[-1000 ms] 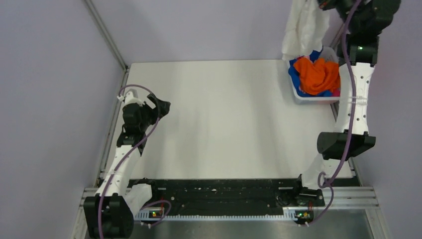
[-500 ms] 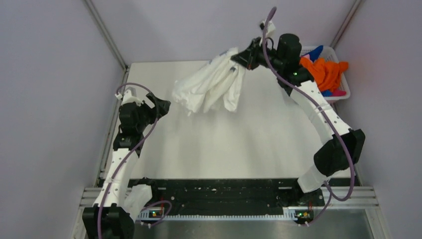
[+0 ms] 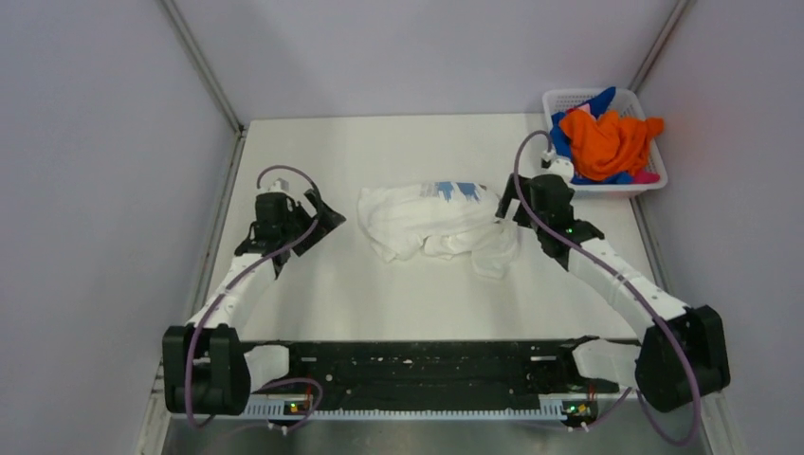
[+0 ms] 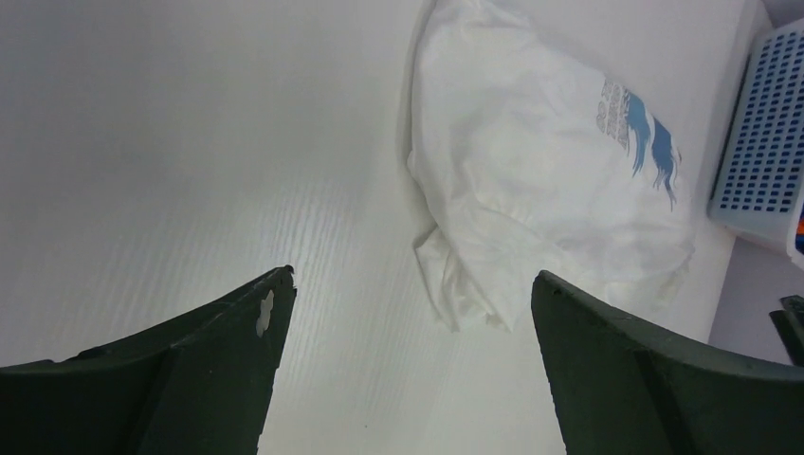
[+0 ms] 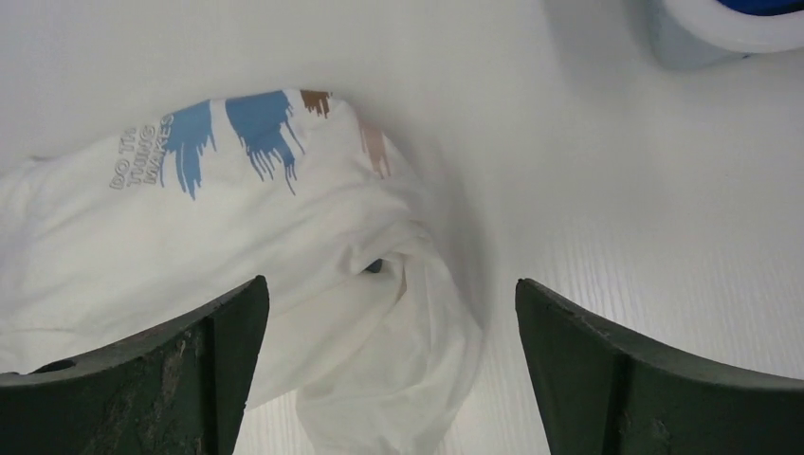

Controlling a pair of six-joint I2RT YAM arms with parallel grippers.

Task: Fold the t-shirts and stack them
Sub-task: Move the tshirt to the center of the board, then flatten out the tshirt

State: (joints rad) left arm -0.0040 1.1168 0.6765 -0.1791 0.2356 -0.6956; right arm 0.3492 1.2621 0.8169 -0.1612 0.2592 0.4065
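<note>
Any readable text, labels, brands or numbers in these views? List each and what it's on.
"DO TH / THING / MAKES": small grey print on the white t-shirt, beside its blue brush marks, right wrist view. The lines run toward a fold, so the wording is probably incomplete.
Same print in the left wrist and top views: too blurred to read.
Basket: no text visible.

We see a white table (image 3: 427, 303) with a faintly ribbed top, evenly lit, with only soft shadows. Behind the table and on both its sides stand plain pale lilac walls (image 3: 408, 57). Metal posts (image 3: 201, 66) rise from the table's two far corners, and a black rail (image 3: 427, 365) runs along its near edge.
</note>
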